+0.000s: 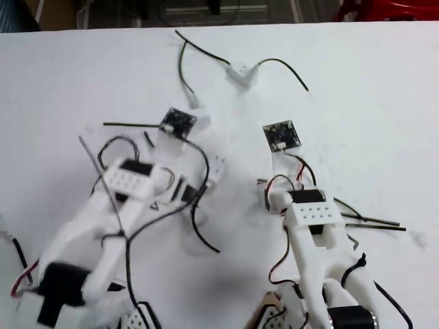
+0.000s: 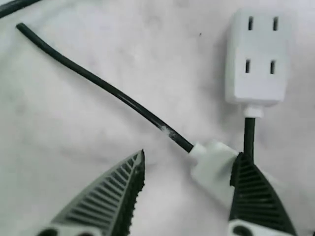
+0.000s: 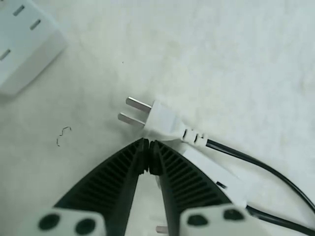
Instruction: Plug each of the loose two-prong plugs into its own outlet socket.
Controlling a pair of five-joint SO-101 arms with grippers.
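Your right gripper point(image 3: 147, 145), jaws pressed together on nothing, sits just behind one two-prong plug point(image 3: 160, 120), its long axis aiming the prongs toward an outlet block corner point(image 3: 24, 44); a second plug's prong point(image 3: 162, 228) peeks from under the fingers. Your left gripper point(image 2: 191, 158), spread wide and empty, has one white outlet block by a finger, with a four-slot outlet block point(image 2: 257, 59) beyond. The right arm looks nearer its plug.
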